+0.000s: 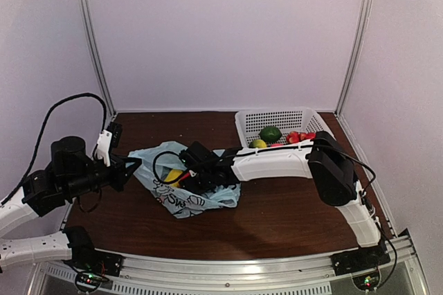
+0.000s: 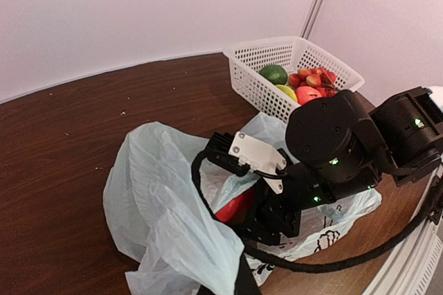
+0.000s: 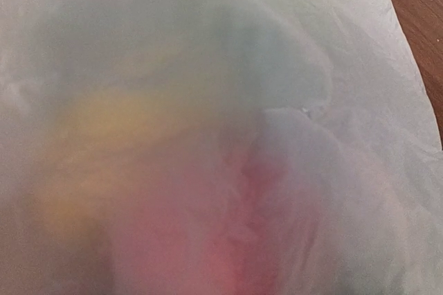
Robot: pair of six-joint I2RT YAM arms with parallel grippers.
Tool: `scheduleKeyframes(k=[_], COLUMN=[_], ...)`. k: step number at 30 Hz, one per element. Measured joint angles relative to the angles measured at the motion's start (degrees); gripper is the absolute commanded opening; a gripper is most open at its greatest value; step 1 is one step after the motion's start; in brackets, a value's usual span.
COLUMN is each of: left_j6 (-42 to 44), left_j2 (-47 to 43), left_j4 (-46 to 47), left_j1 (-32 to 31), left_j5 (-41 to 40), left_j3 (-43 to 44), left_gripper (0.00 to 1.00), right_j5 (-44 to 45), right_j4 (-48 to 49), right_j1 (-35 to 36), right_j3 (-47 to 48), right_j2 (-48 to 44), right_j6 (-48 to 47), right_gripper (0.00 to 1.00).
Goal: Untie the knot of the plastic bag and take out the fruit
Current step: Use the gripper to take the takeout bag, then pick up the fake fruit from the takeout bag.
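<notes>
The plastic bag (image 1: 208,198) lies on the tabletop (image 1: 277,205) left of centre. Its mouth gapes, with no tied knot showing. The left gripper (image 1: 133,165) meets the bag's left edge and appears closed, pinching the rim. The right gripper (image 1: 192,174) reaches in from the right. Its fingers are buried in the film, so I cannot tell how wide they stand. Its wrist view shows only blurred plastic, with yellow and red shapes close ahead. A red fruit (image 2: 234,206) and a yellow fruit (image 1: 174,174) lie inside, just left of that gripper, so the right arm is nearer. The white basket (image 1: 242,123), already holding fruit, stands far right of the bag.
</notes>
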Motion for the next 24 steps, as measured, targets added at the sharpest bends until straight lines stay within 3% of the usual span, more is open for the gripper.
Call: scheduleKeyframes(k=[11,16,24], left_j6=[0.31,1.53,7.1], left_j2=[0.09,1.81,9.53], left_j4=[0.0,-0.63,-1.44], left_j1=[0.0,0.0,0.02], left_j5=[0.0,0.02,1.05], left_j3=[0.0,1.05,5.84], left_gripper=[0.0,0.0,0.0], right_j5=[-1.79,-4.33,-9.84], right_j4=[2.05,3.67,10.25], right_j1=[-0.35,-0.39,-0.39], right_j3=[-0.04,-2.51,-4.87], right_j2=[0.0,-2.47,-14.62], right_j6=[-0.31,-1.44,-2.71], right_gripper=[0.48,0.48,0.49])
